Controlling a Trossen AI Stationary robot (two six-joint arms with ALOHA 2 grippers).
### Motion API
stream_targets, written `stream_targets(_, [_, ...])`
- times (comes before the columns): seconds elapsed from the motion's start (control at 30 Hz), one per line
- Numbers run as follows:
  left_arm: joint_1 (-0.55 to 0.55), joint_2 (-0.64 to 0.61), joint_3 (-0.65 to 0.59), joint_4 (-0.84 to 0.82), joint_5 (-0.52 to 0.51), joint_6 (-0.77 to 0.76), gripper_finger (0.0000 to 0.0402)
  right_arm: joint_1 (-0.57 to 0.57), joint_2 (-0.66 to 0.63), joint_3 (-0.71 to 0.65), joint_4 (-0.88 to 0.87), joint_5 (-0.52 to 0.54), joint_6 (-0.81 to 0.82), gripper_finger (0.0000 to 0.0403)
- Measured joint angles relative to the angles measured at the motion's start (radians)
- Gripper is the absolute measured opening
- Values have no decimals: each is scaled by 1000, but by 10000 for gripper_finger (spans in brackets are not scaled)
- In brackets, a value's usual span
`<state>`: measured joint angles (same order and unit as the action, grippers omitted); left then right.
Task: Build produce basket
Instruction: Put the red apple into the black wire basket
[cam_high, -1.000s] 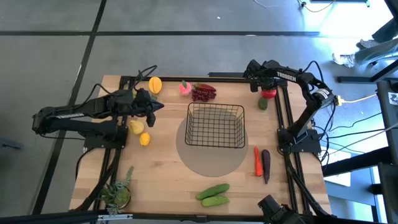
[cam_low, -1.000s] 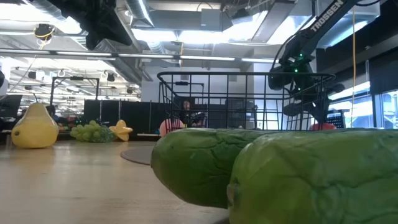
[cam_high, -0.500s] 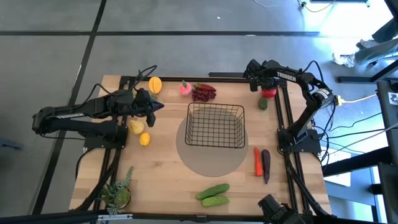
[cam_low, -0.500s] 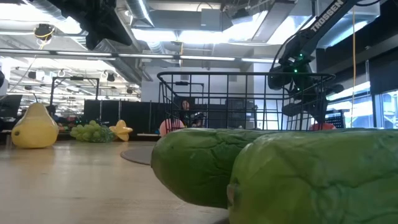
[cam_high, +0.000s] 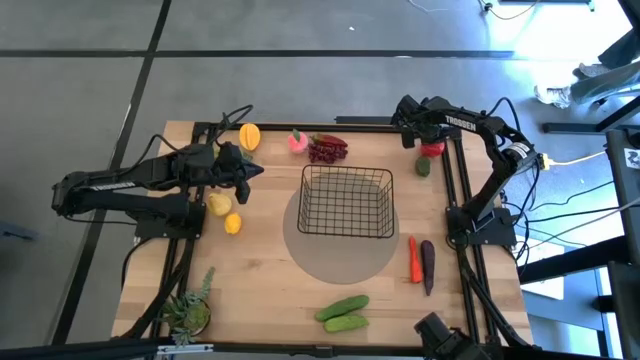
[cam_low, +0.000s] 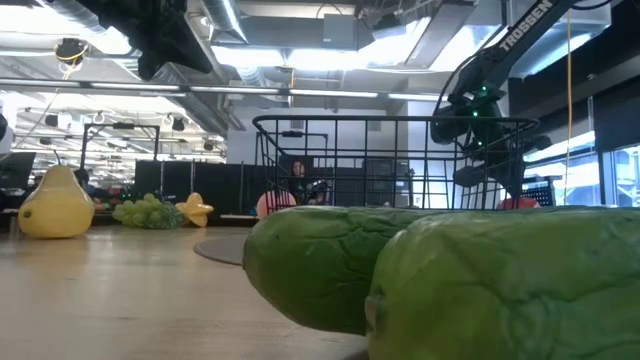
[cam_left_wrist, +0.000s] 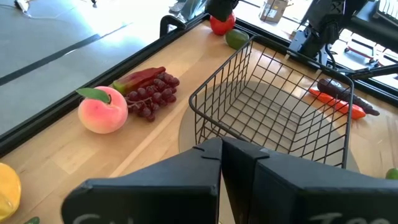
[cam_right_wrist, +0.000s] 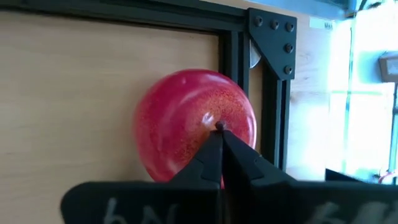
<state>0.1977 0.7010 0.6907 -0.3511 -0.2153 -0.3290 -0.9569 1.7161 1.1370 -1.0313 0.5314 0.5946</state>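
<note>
The black wire basket (cam_high: 346, 202) stands on a round grey mat (cam_high: 340, 262) mid-table. The red apple (cam_right_wrist: 193, 124) sits at the far right corner, beside a green fruit (cam_high: 424, 167). My right gripper (cam_right_wrist: 219, 129) is over the apple, shut at its top. My left gripper (cam_high: 258, 170) hangs shut above the table's left side, touching nothing, near a yellow pear (cam_high: 219, 205) and a lemon (cam_high: 233, 224). Along the far edge lie a star fruit, a peach (cam_left_wrist: 102, 109) and purple grapes (cam_left_wrist: 152, 93). A carrot (cam_high: 413, 258), an eggplant (cam_high: 428, 265) and two cucumbers (cam_high: 343, 313) lie nearer. My right gripper has its two fingertips closed together on the small dark stem (cam_right_wrist: 219, 126) at the apple's top. The fingers come slanting down from above. The apple rests on the table beside the black frame rail (cam_right_wrist: 270, 93).
A small potted plant (cam_high: 190, 312) stands at the near left corner. Black frame rails run along both sides of the table (cam_high: 260, 290). In the low view the cucumbers (cam_low: 450, 280) fill the foreground. Bare wood lies between the basket and the left-hand fruits.
</note>
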Motion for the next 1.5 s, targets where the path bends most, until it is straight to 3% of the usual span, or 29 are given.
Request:
stream_targets(0.47, [0, 0, 0, 0, 0, 0, 0, 84, 0, 1, -19, -39, -180, 0])
stream_targets(0.9, [0, 0, 0, 0, 0, 0, 0, 122, -5, 1, -57, -30, -215, 0])
stream_targets(1.5, [0, 0, 0, 0, 0, 0, 0, 122, -117, 1, -73, -50, -234, 4])
